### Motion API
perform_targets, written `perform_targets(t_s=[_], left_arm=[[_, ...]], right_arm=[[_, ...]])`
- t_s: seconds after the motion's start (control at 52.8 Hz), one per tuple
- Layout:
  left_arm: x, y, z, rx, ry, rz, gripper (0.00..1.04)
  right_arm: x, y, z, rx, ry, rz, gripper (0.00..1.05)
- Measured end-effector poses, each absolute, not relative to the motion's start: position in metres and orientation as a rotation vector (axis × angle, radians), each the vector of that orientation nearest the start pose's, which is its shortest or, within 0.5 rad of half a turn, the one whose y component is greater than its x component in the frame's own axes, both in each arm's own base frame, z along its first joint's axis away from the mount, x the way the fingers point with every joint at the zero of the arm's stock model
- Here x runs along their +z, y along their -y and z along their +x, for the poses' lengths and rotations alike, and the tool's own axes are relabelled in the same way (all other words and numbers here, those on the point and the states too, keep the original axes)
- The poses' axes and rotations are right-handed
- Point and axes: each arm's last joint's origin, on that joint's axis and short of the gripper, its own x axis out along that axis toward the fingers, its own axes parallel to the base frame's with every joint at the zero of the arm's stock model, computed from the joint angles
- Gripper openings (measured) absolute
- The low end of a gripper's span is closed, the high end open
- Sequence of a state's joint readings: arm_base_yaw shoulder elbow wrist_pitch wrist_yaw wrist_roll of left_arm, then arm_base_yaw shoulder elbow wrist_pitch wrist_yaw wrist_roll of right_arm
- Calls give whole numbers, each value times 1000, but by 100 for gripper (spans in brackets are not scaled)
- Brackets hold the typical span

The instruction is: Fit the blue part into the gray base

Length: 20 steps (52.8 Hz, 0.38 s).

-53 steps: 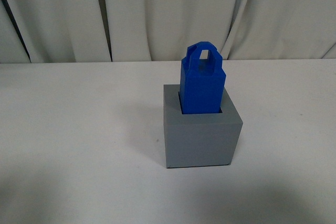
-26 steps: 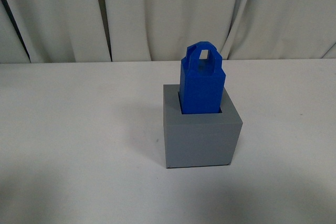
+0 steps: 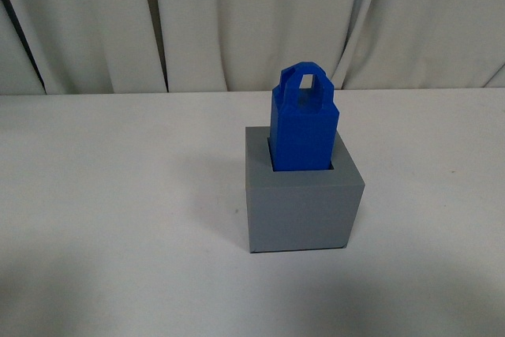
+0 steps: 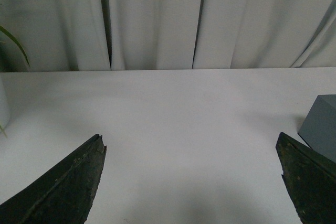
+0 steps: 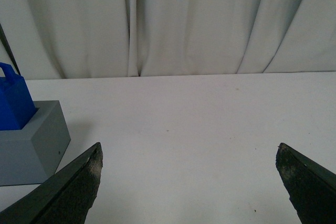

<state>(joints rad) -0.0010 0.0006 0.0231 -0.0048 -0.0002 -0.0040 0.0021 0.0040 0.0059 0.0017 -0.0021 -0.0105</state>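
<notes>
Standing upright in the middle of the white surface [image 3: 118,195], the bright blue matte plastic part with its small loop handle [image 3: 304,128] has its lower end sunk in the square socket of the matte gray cube-shaped base [image 3: 300,207], and from the front neither arm is anywhere near it; pale curtains [image 3: 252,21] hang behind. I would judge the insertion done, since the block sits straight with nothing holding it, though how deep it has gone is hidden by the socket walls. From the left wrist, the left gripper [image 4: 194,182] has its dark fingers [image 4: 63,192] spread wide over bare surface, with only a corner of the gray cube at the frame's edge and a few green leaves [image 4: 16,45] showing. From the right wrist, the right gripper [image 5: 189,182] likewise holds its fingers [image 5: 68,192] wide apart and empty, with the gray cube and the blue block in it well off to one side, which suggests both arms are parked clear so the pair stands undisturbed.
</notes>
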Motion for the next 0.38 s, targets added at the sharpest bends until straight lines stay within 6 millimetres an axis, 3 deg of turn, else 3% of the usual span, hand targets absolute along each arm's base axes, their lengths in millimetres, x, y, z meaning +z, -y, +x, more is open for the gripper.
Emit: perform_targets(t_s=[0.378], left_arm=[[171, 0, 96, -1, 18, -4, 99]], right_arm=[[165, 0, 98, 4, 4, -10, 97]])
